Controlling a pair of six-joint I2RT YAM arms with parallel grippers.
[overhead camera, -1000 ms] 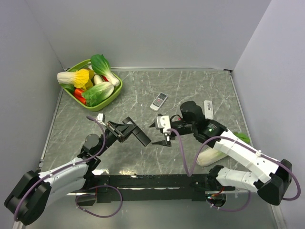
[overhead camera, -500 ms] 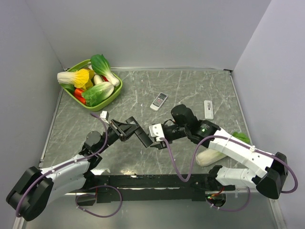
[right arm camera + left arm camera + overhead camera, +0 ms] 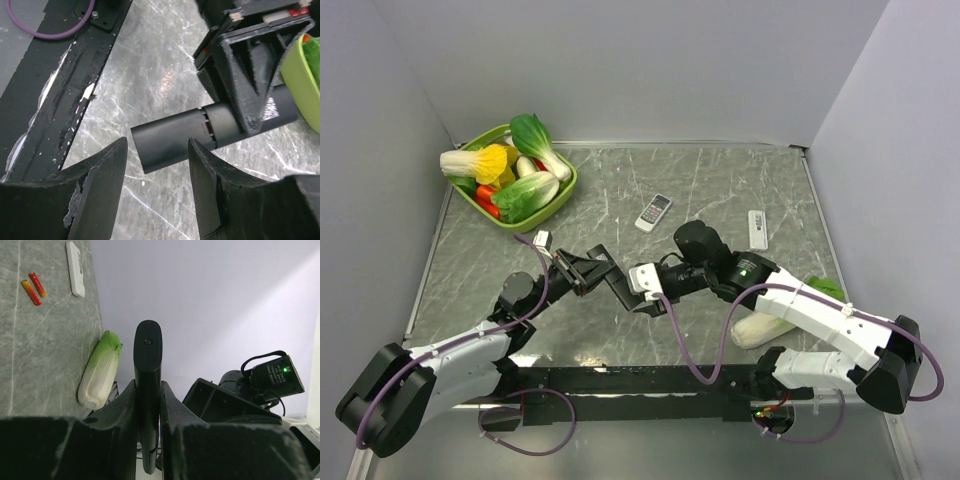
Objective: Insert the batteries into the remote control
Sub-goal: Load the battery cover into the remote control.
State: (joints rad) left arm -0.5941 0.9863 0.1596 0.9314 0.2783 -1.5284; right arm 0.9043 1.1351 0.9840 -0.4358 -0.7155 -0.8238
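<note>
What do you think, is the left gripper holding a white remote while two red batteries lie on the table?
The colour is wrong: the left gripper holds a black remote, as the left wrist view shows. The two red batteries do lie on the table.

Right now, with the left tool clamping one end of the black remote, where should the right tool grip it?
Probably the black remote's free end, the stretch sticking out past the left tool. Come at the broad back face, with one finger past the free end and the other over the back near the cover's seam: that end hangs clear of the table, and the open right tool straddles it.
</note>
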